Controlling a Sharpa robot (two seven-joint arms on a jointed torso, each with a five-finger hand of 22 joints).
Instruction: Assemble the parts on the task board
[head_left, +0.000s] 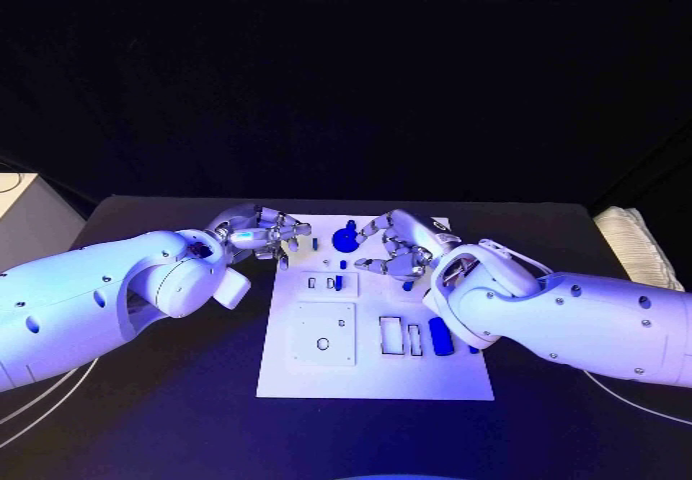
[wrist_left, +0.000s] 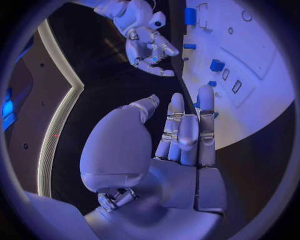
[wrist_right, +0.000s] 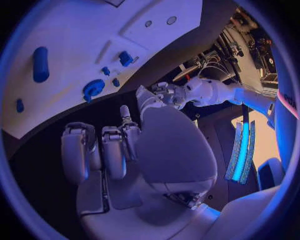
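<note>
Reaching in over the far end of the task board (head_left: 375, 375), both hands hover above the black table (head_left: 173, 420) with nothing in them; no writing or label can be read on the board or the parts. The left hand (head_left: 267, 236) sits just off the board's far left corner, and its wrist view shows the fingers (wrist_left: 187, 130) unevenly bent, one curled in towards the palm, with the thumb apart and nothing held. The right hand (head_left: 404, 245) is over the board's far edge, its fingers curled down; in its own wrist view those fingers (wrist_right: 115, 150) bend inward on nothing. Between the two hands, nearer the right one, lies a round blue part (head_left: 346, 239), which the right wrist view shows as a ring-like piece (wrist_right: 94, 89) (the head view gives only a dark blob). A long blue part (head_left: 440, 336) lies beside the right forearm, next to rectangular recesses (head_left: 391, 334), and the same piece appears as a rounded bar (wrist_right: 40, 64) in the right wrist view. The left wrist view adds small blue blocks (wrist_left: 217, 65) near slot-shaped openings, beyond its fingertips. A square plate (head_left: 326, 333) with a hole sits on the board nearer the camera than the left hand. Darkness surrounds the table.
</note>
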